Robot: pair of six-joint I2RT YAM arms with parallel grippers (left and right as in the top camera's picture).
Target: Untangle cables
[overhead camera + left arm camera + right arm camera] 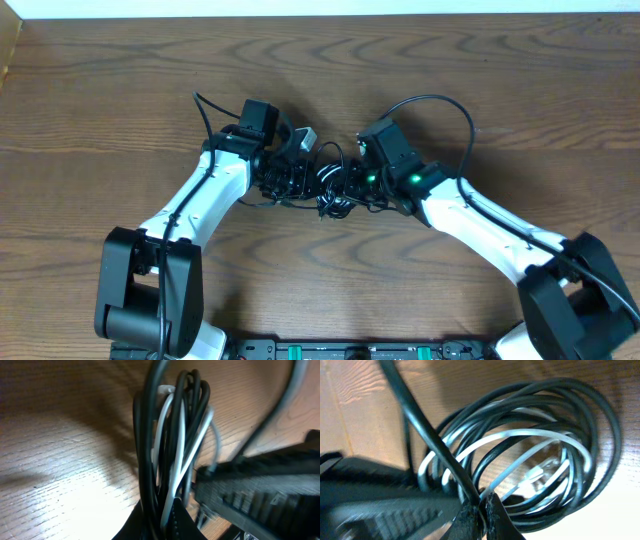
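Observation:
A tangled bundle of thin black cables and one white cable [328, 180] is held up over the table's centre between both grippers. My left gripper [283, 172] is at the bundle's left side, shut on several black strands and the white strand [172, 460], which rise in a tight bunch from its fingers [167, 520]. My right gripper [362, 178] is at the bundle's right side, its fingers [481, 510] shut on a black and a white strand of the coiled loops [530, 450]. A small plug end [540, 472] shows inside the coil.
A grey camera [305, 135], part of the arm, sits just behind the left gripper. The right arm's own thick black cord [455, 115] arcs behind it. The other arm's dark body fills the lower right of the left wrist view [260, 490] and the lower left of the right wrist view [375, 500].

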